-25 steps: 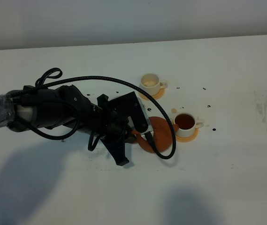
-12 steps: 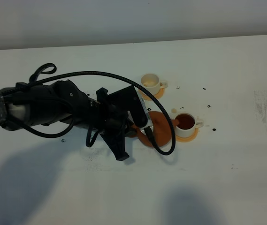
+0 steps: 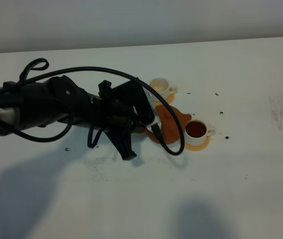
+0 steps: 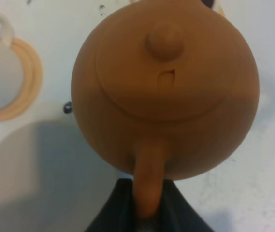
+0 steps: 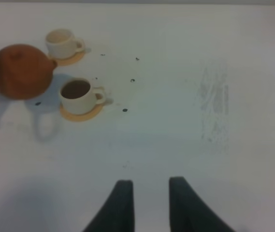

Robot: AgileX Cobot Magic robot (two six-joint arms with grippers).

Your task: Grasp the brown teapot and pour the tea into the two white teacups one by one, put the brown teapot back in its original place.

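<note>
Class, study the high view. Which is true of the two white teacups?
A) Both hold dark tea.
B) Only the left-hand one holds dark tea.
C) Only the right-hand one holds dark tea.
C: the right-hand teacup shows dark liquid, while the left-hand teacup looks pale inside.

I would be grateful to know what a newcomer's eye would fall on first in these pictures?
The brown teapot, gripped by its handle in the left gripper, hangs mid-table. Beside it, the nearer white teacup on its orange coaster is full of dark tea; the farther white teacup shows none.
</note>
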